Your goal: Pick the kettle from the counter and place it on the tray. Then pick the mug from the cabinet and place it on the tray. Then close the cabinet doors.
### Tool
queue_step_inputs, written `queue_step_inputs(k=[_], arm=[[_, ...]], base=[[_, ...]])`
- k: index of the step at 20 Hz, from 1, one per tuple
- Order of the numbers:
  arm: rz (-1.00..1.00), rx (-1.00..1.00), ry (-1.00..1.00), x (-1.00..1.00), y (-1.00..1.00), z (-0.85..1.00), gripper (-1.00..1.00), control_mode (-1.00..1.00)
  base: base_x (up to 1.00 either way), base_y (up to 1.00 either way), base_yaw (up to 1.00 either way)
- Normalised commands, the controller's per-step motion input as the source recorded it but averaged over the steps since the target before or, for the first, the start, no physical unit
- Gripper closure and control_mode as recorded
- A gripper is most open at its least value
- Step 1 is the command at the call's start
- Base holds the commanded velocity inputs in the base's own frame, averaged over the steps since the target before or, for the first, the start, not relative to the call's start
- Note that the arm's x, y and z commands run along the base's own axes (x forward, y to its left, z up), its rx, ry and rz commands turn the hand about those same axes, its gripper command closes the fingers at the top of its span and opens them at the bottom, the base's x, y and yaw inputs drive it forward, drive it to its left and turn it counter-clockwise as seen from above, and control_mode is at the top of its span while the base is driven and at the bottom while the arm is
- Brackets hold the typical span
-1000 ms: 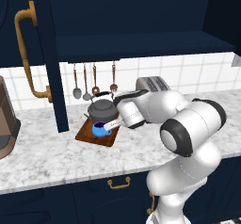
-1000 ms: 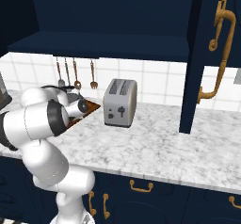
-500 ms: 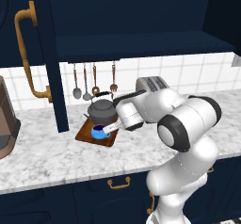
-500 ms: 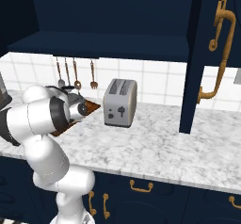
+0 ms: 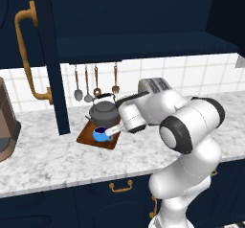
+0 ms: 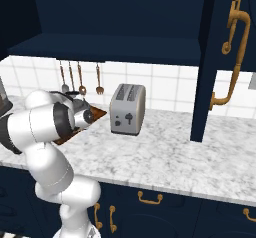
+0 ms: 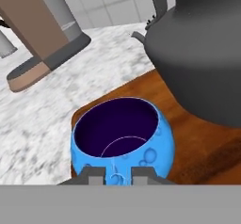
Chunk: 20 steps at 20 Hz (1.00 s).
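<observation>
The mug (image 7: pixel 121 143) stands upright on the tray (image 7: pixel 197 148), at its front edge, with the dark inside facing up. In the left base view the mug (image 5: pixel 100 134) sits just in front of the kettle (image 5: pixel 104 113), and both rest on the tray (image 5: pixel 86 135). In the hand view the kettle (image 7: pixel 202 53) stands beside the mug and slightly apart from it, covering the far part of the tray. The gripper (image 7: pixel 116 173) is at the near wall of the mug; its fingertips (image 7: pixel 93 174) stand narrow, with the mug wall showing between them. Whether the fingers press on the mug or stand just clear of it cannot be determined. In the left base view the gripper (image 5: pixel 113 131) reaches the mug from the right, at the end of the bent arm (image 5: pixel 186 126). The tray lies on the counter (image 5: pixel 43 160), below the open cabinet (image 5: pixel 143 45). One door (image 5: pixel 50 54) stands open to the left of the tray, and the other door (image 6: pixel 217 57) stands open at the right in the right base view. A toaster (image 6: pixel 127 109) stands on the counter right of the tray. Utensils (image 5: pixel 87 84) hang on the tiled wall behind the kettle. A brown appliance (image 7: pixel 42 30) stands on the counter beyond the mug in the hand view.
</observation>
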Motion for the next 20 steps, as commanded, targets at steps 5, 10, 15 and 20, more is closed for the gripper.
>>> queue_step_inputs(k=[5, 10, 15, 20], arm=[[0.00, 0.00, -0.01, -0.23, 0.00, 0.08, -1.00, -1.00], [-0.01, 0.00, -0.05, -0.37, -0.07, 0.42, -1.00, -1.00], [-0.13, -0.01, 0.01, -0.81, -0.21, 0.82, -1.00, -1.00], [-0.22, -0.01, 0.24, -0.55, -0.19, 1.00, -1.00, -1.00]], base=[[0.00, 0.00, 0.00], [0.00, 0.00, 0.00], [0.00, 0.00, 0.00], [0.00, 0.00, 0.00]])
